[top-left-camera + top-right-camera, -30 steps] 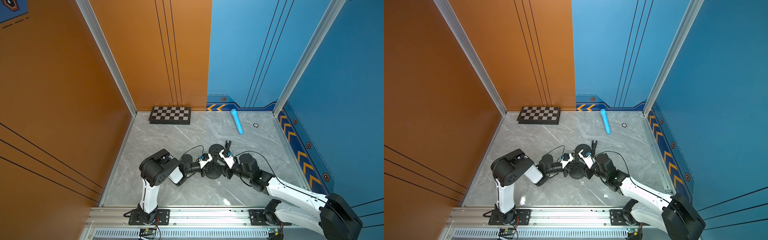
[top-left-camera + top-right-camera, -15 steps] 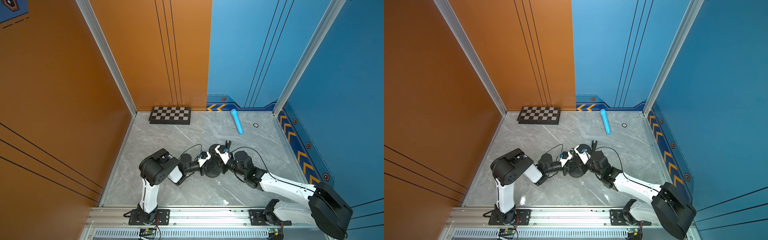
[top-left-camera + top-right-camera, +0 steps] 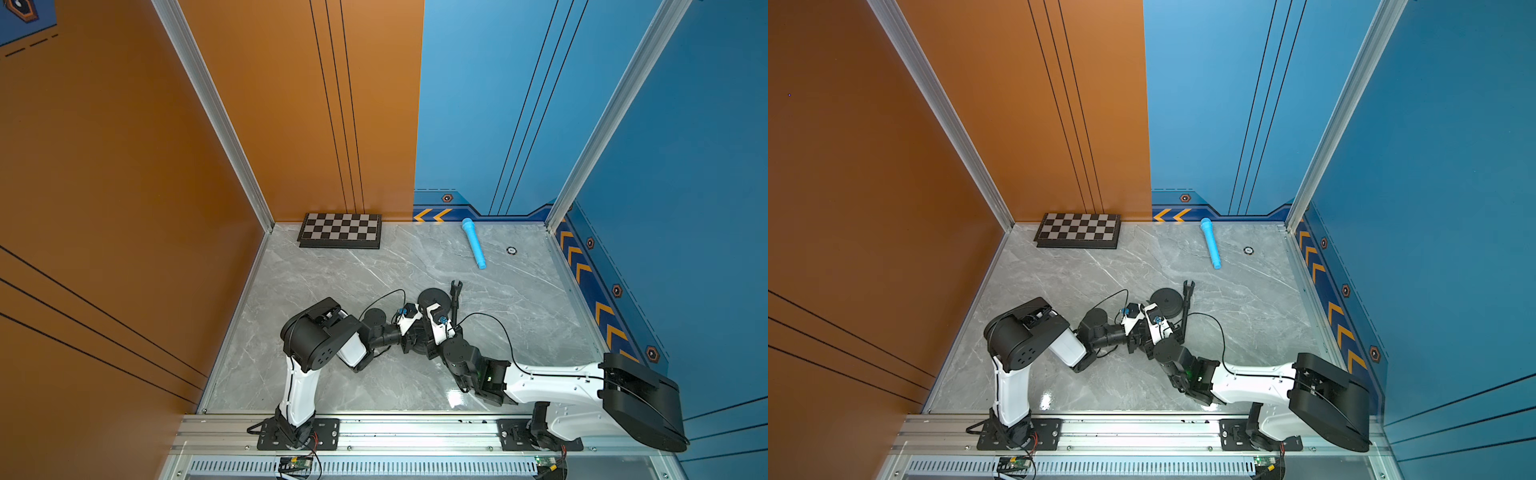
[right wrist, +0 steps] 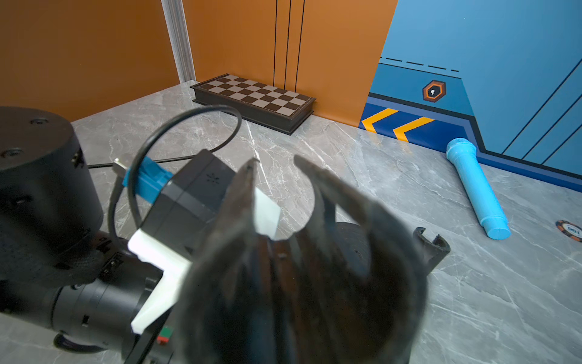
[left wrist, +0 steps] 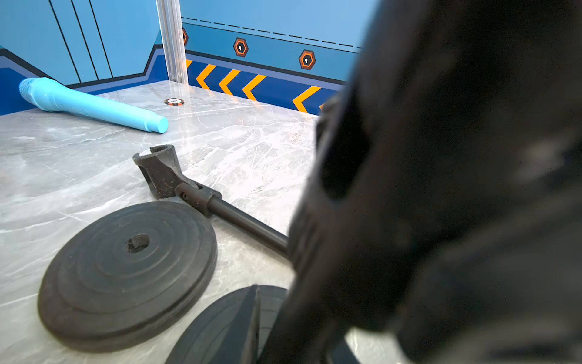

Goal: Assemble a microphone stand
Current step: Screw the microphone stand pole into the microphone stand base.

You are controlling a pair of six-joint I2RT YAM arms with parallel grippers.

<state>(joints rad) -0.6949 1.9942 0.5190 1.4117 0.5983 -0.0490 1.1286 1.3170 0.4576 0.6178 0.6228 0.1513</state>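
Right claw (image 4: 274, 162) closed, stand pole (image 5: 248, 225) alongside

Pole (image 3: 454, 305) lies just right of base (image 3: 432, 296); microphone (image 3: 473, 244) behind.

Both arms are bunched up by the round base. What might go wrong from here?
The right end effector is shut, yet the pole disappears beneath it, so the grip is unconfirmed: lifting may drop or drag it. The pole lies right beside the round base and might shove it. The left wrist camera's cable loop arches close to both wrists and may snag.
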